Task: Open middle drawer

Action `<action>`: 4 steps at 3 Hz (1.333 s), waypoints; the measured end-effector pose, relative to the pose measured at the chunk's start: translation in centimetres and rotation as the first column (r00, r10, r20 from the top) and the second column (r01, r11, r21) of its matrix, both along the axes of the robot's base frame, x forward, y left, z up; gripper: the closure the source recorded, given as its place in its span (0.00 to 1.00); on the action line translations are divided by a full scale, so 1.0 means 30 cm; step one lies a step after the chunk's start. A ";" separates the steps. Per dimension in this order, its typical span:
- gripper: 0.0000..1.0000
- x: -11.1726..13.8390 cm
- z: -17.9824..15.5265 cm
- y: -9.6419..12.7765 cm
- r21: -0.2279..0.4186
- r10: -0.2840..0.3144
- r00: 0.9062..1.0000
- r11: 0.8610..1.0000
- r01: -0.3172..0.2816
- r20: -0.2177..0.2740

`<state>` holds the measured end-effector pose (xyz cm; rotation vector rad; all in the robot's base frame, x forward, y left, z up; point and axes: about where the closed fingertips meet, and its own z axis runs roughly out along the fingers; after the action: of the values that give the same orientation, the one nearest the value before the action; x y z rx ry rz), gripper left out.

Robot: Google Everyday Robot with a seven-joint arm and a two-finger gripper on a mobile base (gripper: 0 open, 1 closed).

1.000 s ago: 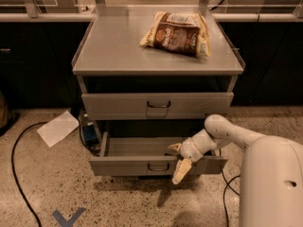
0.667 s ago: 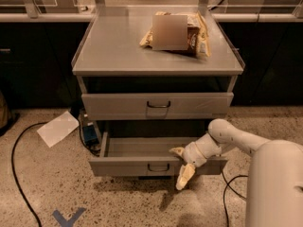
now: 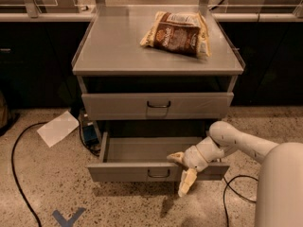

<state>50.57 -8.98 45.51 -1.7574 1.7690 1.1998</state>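
Observation:
The middle drawer [image 3: 128, 171] is a wide grey metal drawer with a small dark wire handle [image 3: 158, 174]. It stands pulled out from the cabinet, with its inside bare. My gripper [image 3: 181, 173] is at the drawer's front panel, just right of the handle. It is open, with one pale finger [image 3: 175, 157] over the panel's top edge and the other finger [image 3: 186, 184] hanging in front of the panel. The taller top drawer [image 3: 113, 106] above is closed. The lowest drawer is hidden under the open one.
A brown snack bag [image 3: 176, 33] lies on the grey cabinet top [image 3: 113, 46]. A white sheet of paper [image 3: 57, 128] and a black cable [image 3: 19, 174] lie on the speckled floor to the left. Another cable [image 3: 232, 188] lies to the right. A blue floor mark [image 3: 68, 217] is in front.
My gripper has shifted slightly outward with the drawer front. The middle drawer stays pulled out. The view has not moved.

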 end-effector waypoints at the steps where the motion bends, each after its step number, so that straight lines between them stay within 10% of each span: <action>1: 0.00 -0.024 -0.026 0.010 -0.008 0.026 0.999 1.000 -0.026 -0.036; 4: 0.00 -0.177 0.052 -0.009 0.001 0.105 0.983 0.994 -0.106 -0.149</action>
<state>45.26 -9.24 47.08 -1.8281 1.7829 1.4030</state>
